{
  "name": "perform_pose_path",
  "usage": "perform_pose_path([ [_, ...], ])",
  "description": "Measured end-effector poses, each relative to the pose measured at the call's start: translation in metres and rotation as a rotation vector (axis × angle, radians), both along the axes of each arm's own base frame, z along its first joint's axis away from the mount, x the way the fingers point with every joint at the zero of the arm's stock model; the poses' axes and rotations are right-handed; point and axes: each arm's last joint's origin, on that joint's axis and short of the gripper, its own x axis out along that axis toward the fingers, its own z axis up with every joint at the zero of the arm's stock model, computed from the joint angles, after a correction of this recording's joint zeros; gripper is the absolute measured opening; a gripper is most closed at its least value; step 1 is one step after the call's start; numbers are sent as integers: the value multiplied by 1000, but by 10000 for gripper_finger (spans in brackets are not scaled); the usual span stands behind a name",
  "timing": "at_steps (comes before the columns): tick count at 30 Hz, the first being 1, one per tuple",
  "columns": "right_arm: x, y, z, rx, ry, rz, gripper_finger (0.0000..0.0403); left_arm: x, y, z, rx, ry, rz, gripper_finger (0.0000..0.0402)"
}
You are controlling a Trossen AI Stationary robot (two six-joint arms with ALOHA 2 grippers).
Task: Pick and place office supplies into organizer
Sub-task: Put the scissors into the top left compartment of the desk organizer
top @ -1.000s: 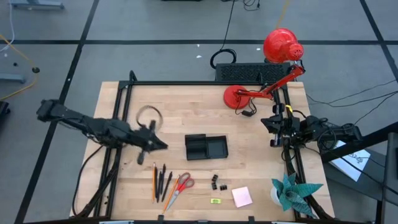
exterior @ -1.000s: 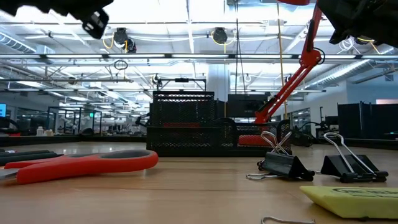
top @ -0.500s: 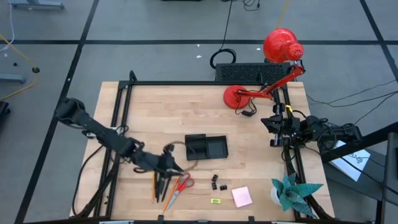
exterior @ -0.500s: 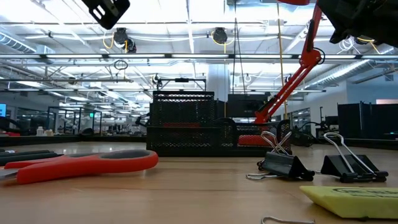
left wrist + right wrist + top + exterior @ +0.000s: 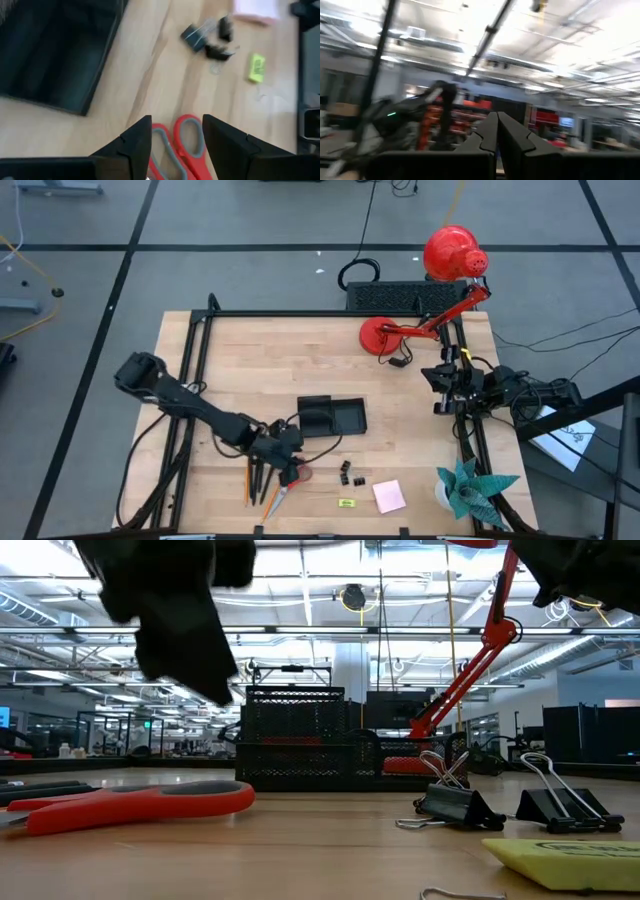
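The red-handled scissors (image 5: 287,482) lie near the table's front edge, beside several thin orange and dark pencils (image 5: 255,476). My left gripper (image 5: 177,125) hovers open just above the scissors' handles (image 5: 182,145), one finger on each side and clear of them; the low view shows it as a dark blur (image 5: 170,615) above the scissors (image 5: 130,805). The black organizer (image 5: 332,416) sits mid-table, just beyond the gripper. Black clips (image 5: 350,473), a pink sticky pad (image 5: 389,496) and a yellow-green piece (image 5: 347,503) lie to the right. My right gripper (image 5: 496,131) waits shut at the right edge (image 5: 440,388).
A red desk lamp (image 5: 430,300) and a black ribbed box (image 5: 390,295) stand at the far right. A teal paper plant (image 5: 470,485) sits at the near right corner. Bare wood lies between the organizer and the far edge.
My left gripper has swept from the table's left-middle toward the near edge and the right, sinking and tipping downward until it hangs over the scissors' handles. The scissors and the other supplies have stayed where they were.
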Motion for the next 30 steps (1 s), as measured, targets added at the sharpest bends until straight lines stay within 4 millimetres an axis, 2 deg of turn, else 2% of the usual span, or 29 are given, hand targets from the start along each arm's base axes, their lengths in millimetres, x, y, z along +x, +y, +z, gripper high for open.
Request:
perform_pose_path([
  [5, 0, -5, -3, 104, 21, -147, 4, 11, -4, -17, -92, 19, 12, 182],
  [11, 1, -5, -5, 122, 40, -133, 4, 12, -8, -19, -192, 23, 101, 187],
  [21, 1, -2, -4, 126, 39, -98, 4, 8, -15, -17, -220, 77, 69, 266],
  [30, 1, -1, -4, 148, 34, -81, 4, 15, -11, -1, -137, 142, -11, 241],
])
